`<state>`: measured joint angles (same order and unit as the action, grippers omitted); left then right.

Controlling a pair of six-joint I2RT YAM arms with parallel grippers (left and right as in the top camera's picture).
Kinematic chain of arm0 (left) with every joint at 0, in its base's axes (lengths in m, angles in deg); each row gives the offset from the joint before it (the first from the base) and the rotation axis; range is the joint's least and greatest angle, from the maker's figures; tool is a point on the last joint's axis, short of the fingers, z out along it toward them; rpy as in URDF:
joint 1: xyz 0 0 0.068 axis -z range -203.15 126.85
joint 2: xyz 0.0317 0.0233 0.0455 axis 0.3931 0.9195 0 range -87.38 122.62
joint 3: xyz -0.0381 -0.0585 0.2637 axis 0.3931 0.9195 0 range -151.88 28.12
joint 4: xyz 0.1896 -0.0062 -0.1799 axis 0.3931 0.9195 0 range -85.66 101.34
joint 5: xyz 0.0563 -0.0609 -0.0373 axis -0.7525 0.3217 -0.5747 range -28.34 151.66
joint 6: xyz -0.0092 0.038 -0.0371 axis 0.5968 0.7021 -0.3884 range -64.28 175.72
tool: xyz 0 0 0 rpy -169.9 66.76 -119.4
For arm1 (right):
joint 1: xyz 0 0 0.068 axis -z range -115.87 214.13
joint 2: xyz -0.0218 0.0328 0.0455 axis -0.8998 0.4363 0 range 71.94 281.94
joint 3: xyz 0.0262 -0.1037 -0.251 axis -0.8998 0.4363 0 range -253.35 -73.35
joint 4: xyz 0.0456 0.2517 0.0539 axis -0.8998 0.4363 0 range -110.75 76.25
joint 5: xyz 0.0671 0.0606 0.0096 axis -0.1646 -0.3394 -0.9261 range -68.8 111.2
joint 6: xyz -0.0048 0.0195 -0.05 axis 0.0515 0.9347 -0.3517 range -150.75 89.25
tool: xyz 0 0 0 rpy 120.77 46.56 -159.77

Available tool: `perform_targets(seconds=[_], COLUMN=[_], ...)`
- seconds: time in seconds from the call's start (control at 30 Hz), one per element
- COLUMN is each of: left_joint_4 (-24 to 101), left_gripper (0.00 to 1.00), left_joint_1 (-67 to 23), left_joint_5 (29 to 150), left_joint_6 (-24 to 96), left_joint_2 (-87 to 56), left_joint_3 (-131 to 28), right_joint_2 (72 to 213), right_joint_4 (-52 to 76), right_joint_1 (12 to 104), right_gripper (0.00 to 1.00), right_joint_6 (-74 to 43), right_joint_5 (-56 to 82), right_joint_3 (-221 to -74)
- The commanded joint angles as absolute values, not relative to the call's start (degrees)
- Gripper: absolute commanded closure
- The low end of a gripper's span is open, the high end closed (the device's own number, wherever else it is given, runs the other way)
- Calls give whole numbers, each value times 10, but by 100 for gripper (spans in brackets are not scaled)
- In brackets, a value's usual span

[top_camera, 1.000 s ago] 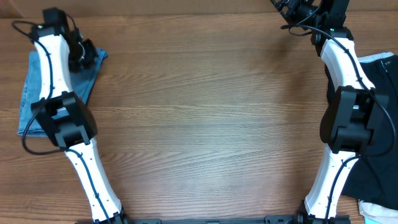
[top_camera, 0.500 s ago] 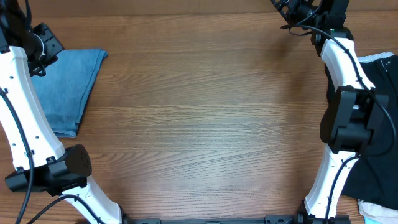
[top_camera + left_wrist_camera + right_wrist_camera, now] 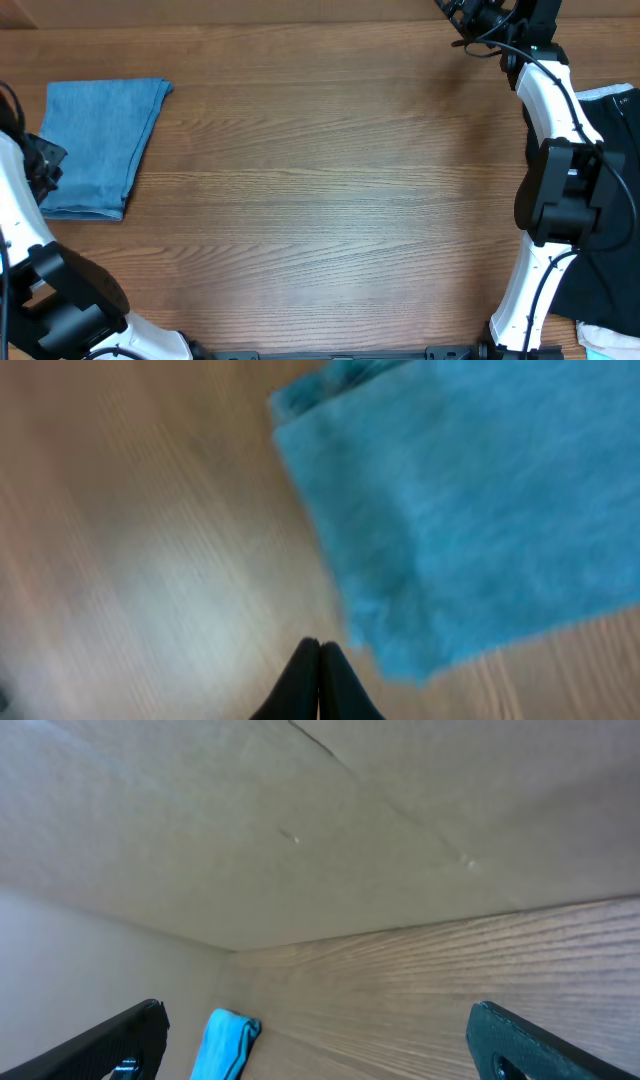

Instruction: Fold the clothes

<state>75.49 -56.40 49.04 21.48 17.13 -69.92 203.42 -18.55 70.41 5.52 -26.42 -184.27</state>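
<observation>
The left arm has swung back off the jeans (image 3: 100, 145), which lie folded flat at the counter's (image 3: 330, 190) far-left corner. The left claw (image 3: 320, 678) is clenched and empty just beside their edge. The right claw (image 3: 318, 1045) is spread wide, far right.

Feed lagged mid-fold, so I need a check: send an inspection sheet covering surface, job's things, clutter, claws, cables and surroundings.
Surface: wooden table, no spills seen.
Job's things: light blue jeans, folded into a flat rectangle at the far left.
Clutter: black garment at the right edge; white cloth in the near right corner.
Claws: left claw shut and empty, above the table beside a corner of the jeans; right claw open and empty, at the far right.
Cables: black cable along the right arm; none seen lying on the jeans.
Surroundings: pale wall behind the table.
</observation>
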Motion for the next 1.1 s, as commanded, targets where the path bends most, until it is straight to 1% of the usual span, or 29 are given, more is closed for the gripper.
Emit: perform_targets(seconds=[0.0, 0.13, 0.27, 0.57, 0.7, 0.77, 0.9, 1.07], left_joint_4=[652, 522, 426, 332, 326, 354, 452, 459], left_gripper=[96, 96, 96, 96, 96, 96, 96, 95], left_joint_1=[-564, -564, -563, -564, -564, -561, -561, -567], left_joint_5=[498, 512, 513, 514, 514, 521, 523, 500], left_joint_6=[246, 255, 259, 259, 263, 275, 275, 275], left_joint_2=[165, 165, 165, 182, 204, 191, 167, 173], left_joint_3=[-619, -512, -424, -343, -346, -382, -508, -526], right_joint_2=[2028, 2028, 2028, 2028, 2028, 2028, 2028, 2028], right_joint_4=[-189, -189, -189, -189, -189, -189, -189, -189], right_joint_1=[703, 703, 703, 703, 703, 703, 703, 703], right_gripper=[0, 0, 0, 0, 0, 0, 0, 0], right_joint_6=[55, 55, 55, 55, 55, 55, 55, 55], right_joint_5=[-264, -264, -264, -264, -264, -264, -264, -264], right_joint_3=[-1847, -1847, -1847, -1847, -1847, -1847, -1847, -1847])
